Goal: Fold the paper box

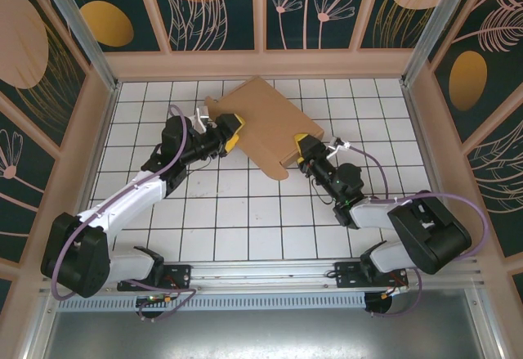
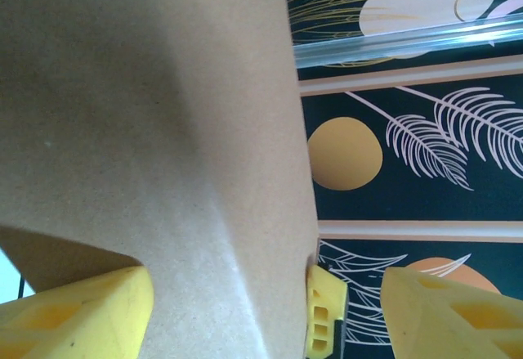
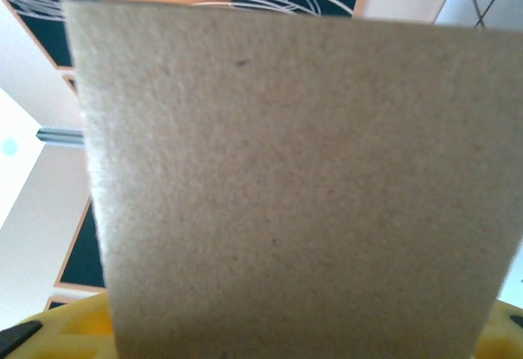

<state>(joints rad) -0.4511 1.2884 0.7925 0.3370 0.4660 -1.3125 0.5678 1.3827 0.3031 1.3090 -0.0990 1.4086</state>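
The paper box (image 1: 265, 122) is held skewed above the white gridded surface (image 1: 245, 212), a flat brown cardboard shape with a rounded tab (image 1: 279, 168) poking out of its near edge. The left gripper (image 1: 229, 134) is at the box's left edge. The right gripper (image 1: 304, 148) is at its near right corner, just right of the tab.

In the left wrist view the yellow fingers (image 2: 449, 310) stand spread. The cardboard runs between them, close against the one on the left, with open air before the one on the right, so nothing is clamped. At the right gripper the cardboard blocks the wrist view and only slivers of yellow show at the bottom corners; I cannot tell whether it pinches the board or merely rests against it.

The step in hand looks like raising or creasing a panel from two opposite edges. To do it well, the left gripper should close fully on the box's edge before any pull (a loose straddle will let the board slide out). Both arms should then turn the panel about its scored line together, since one side leading would twist the box. Corrugated board springs back, so I would push a little past the fold. The tiles look smooth, so a sideways push would probably skate the box along them if it were set down.
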